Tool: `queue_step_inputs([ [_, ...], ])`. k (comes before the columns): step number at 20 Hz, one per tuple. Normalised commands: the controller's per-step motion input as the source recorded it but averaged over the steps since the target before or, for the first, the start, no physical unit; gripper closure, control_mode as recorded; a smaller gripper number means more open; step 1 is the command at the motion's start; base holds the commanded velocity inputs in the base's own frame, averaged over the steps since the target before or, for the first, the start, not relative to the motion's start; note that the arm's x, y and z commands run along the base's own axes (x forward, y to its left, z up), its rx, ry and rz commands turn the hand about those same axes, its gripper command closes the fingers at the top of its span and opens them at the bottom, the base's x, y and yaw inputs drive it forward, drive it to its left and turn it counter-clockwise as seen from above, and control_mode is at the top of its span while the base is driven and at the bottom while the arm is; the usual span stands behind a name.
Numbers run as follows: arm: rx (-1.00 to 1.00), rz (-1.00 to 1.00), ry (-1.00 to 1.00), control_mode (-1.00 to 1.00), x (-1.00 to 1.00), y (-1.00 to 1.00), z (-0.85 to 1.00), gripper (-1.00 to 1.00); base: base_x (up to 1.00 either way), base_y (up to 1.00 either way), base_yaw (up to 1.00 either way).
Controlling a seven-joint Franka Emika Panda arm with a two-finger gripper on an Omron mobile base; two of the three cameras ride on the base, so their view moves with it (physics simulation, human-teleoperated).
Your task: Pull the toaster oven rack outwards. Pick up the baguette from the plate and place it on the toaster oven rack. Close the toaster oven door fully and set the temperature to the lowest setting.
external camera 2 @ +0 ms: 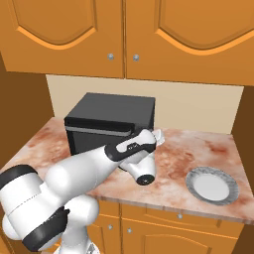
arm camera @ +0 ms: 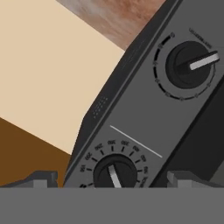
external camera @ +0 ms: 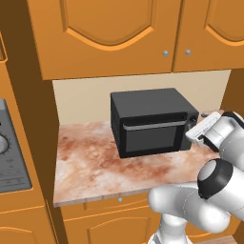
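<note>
The black toaster oven (external camera: 147, 102) (external camera 2: 111, 111) stands at the back of the counter. The toaster oven door (external camera: 150, 137) is shut, its silver bar handle (external camera: 155, 126) along the top edge. The toaster oven rack and the baguette are hidden. To the right, the plate (external camera 2: 212, 185) lies bare. My gripper (external camera: 190, 135) (external camera 2: 158, 137) (arm camera: 114, 179) is open at the oven's right control strip. In the hand view its fingertips (arm camera: 41, 177) stand either side of a numbered knob (arm camera: 114, 173) without touching it. A second knob (arm camera: 188, 65) sits further along the strip.
Orange upper cabinets (external camera: 109, 33) hang low over the oven. A stove (external camera: 9, 157) borders the marble counter (external camera: 90, 162) on the left. My own arm (external camera 2: 89, 168) crosses in front of the oven in the right base view. A beige wall (arm camera: 48, 70) lies behind.
</note>
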Motion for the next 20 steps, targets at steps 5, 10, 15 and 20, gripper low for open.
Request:
queue_step_inputs([
  [5, 0.00, 0.00, 0.00, -1.00, 0.00, 0.00, -0.10, -1.00, 0.00, 0.00, 0.00],
  [10, 0.00, 0.00, 0.00, -1.00, 0.15, 0.00, -0.06, -1.00, 0.00, 0.00, 0.00],
  [15, 0.00, 0.00, 0.00, -1.00, 0.09, 0.00, 0.00, -1.00, 0.00, 0.00, 0.00],
  [20, 0.00, 0.00, 0.00, -1.00, 0.00, 0.00, 0.00, -1.00, 0.00, 0.00, 0.00],
])
